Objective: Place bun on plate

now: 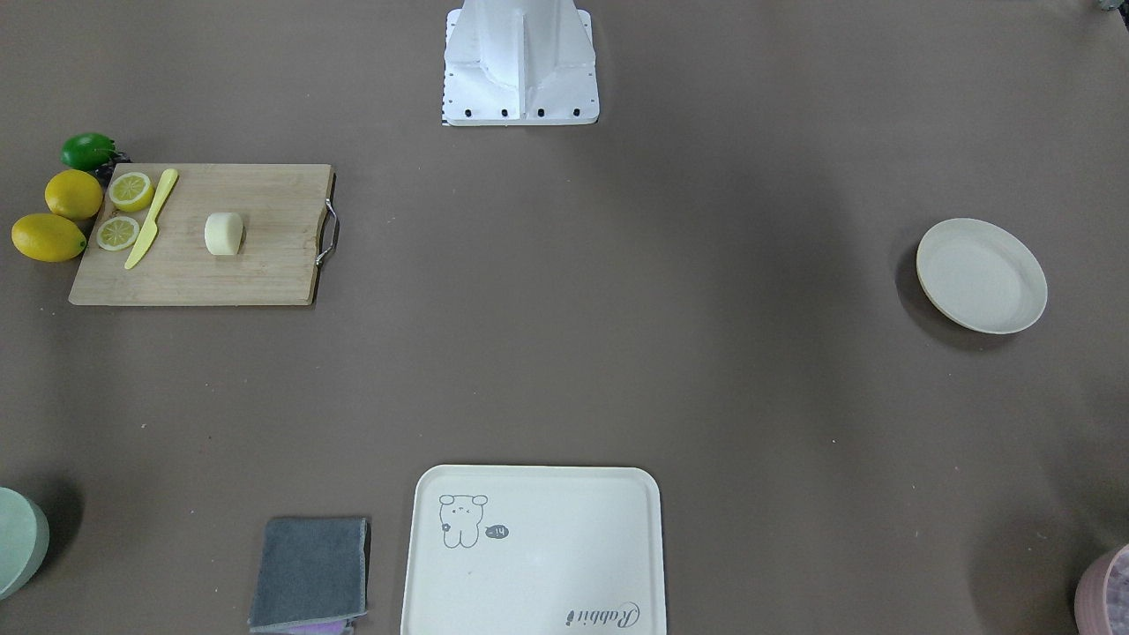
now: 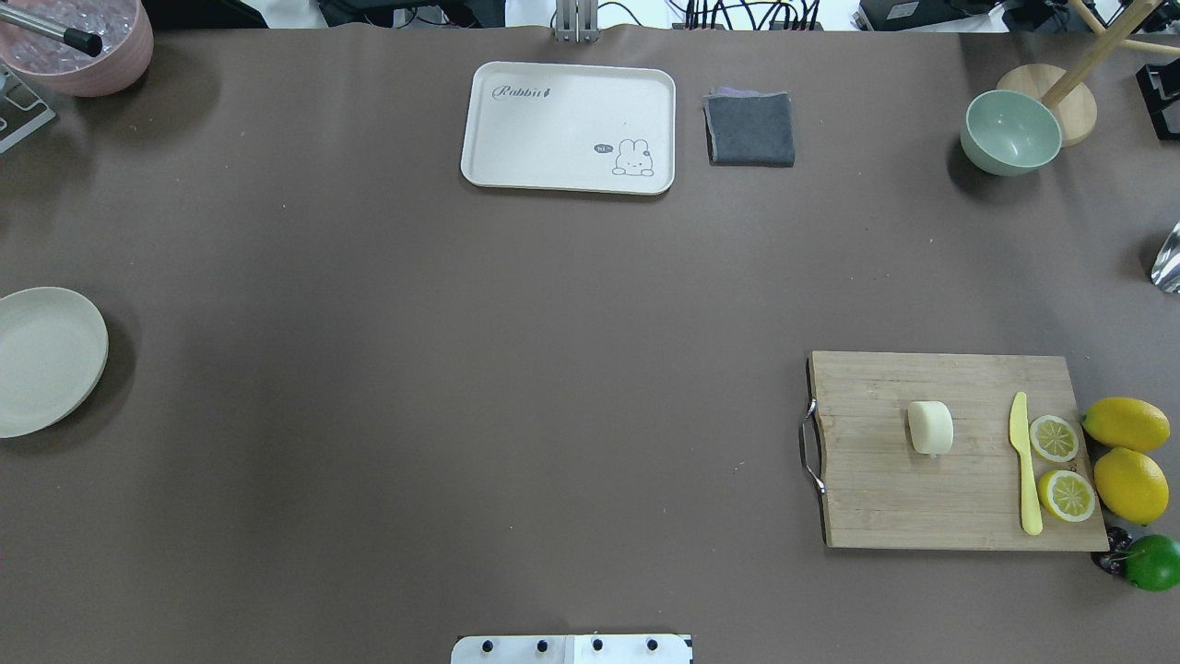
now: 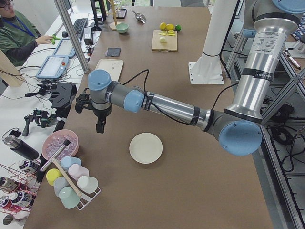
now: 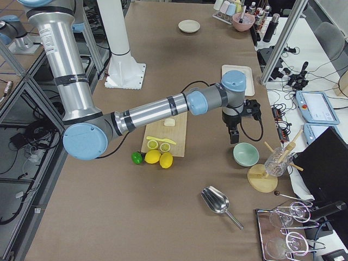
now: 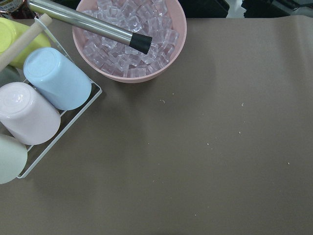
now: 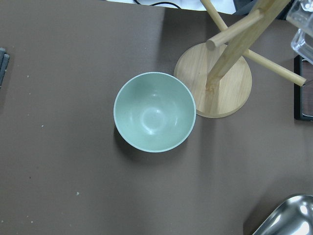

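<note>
you saw the pale cream bun [image 2: 930, 427] resting mid cutting board [image 2: 885, 498], well apart from the empty off-white plate [image 2: 46, 360] across the counter.

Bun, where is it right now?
In the overhead view the bun sits on the wooden cutting board on the robot's right side, just left of the yellow knife and far across the table from the plate.

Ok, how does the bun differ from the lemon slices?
The bun is plain, smooth and pale cream; the lemon slices are brighter yellow and show a segment pattern. The bun sits alone mid-board; the two slices lie at the board's edge, just beyond the yellow knife. Both rest on the wooden cutting board.
</note>
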Controlling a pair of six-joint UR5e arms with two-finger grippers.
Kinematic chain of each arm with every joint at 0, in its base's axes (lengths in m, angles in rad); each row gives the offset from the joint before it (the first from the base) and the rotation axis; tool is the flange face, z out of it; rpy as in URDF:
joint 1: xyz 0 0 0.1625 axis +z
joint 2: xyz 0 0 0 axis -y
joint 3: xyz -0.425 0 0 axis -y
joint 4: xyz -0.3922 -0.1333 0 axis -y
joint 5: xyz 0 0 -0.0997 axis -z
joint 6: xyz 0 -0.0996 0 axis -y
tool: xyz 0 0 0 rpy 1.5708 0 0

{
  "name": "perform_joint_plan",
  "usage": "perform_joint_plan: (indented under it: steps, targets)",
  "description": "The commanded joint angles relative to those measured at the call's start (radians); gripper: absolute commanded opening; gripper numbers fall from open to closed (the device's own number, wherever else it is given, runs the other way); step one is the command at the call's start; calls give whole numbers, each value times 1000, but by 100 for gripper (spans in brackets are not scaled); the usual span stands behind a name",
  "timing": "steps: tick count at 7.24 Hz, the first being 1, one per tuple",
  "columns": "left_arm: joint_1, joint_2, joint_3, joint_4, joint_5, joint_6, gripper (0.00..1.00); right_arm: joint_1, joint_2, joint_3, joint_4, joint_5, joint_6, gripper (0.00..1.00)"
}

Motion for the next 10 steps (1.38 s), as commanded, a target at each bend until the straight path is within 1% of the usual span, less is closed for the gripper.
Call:
perform_joint_plan:
  steps: [1,2,3,4,5,6,8,9,10]
  targets:
    - [0,58,5,-27,-2,46,98,0,3,5,0,1,1,100]
    - [6,124,2,-108,-1,82,98,0,5,7,0,1,1,100]
    - [14,171,20,-210,-9,80,98,-5,12,7,0,1,-1,100]
    - [20,196,34,-231,-12,86,98,-6,35,2,-1,0,2,100]
    - [55,205,71,-245,-12,150,98,-33,44,-11,-1,6,5,100]
    - [72,205,127,-265,-12,206,98,-37,32,-15,-1,5,16,100]
    - [112,207,236,-387,-12,259,97,-35,26,8,-1,5,17,100]
    - [125,207,281,-401,-12,318,97,-35,22,16,-1,3,16,100]
    - [132,207,284,-401,-12,322,97,-35,17,16,-1,6,17,100]
